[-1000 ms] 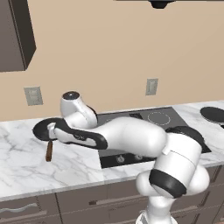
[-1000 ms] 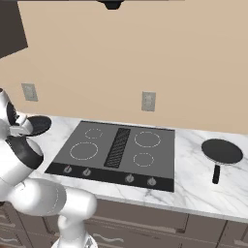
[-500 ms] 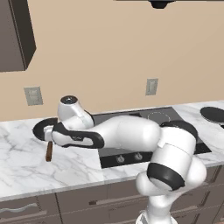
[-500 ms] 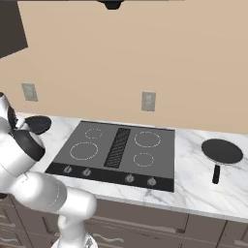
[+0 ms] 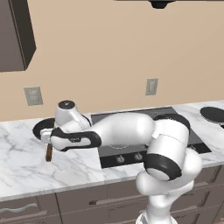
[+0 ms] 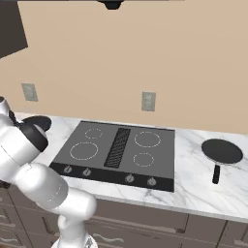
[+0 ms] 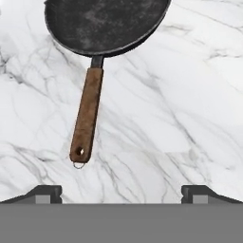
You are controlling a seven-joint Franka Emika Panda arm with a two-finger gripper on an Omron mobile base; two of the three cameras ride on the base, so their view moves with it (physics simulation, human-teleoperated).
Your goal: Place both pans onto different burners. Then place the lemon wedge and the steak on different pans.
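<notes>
A black pan [image 7: 107, 23] with a brown wooden handle [image 7: 87, 116] lies on the white marble counter left of the cooktop [image 6: 116, 147]. It also shows as the pan [image 5: 41, 127] under my outstretched arm. My gripper [image 7: 121, 194] hovers over the counter just past the handle's end, open, with nothing between its fingertips [image 7: 45, 192]. The all-dark pan [image 6: 222, 151] sits on the counter right of the cooktop. White-ringed burners [image 6: 84, 150] [image 6: 147, 139] stand bare. The lemon wedge and the steak are out of view.
A black grille [image 6: 118, 147] splits the cooktop, with knobs [image 6: 129, 178] along its front strip. The counter's front edge [image 5: 65, 183] runs above grey drawers. Wall outlets [image 5: 33, 95] [image 6: 148, 101] sit on the beige wall, and a dark cabinet [image 5: 15, 35] hangs at upper left.
My arm has swung a little further left and lower over the wooden-handled pan. The gripper stays open. Neither pan has moved.
</notes>
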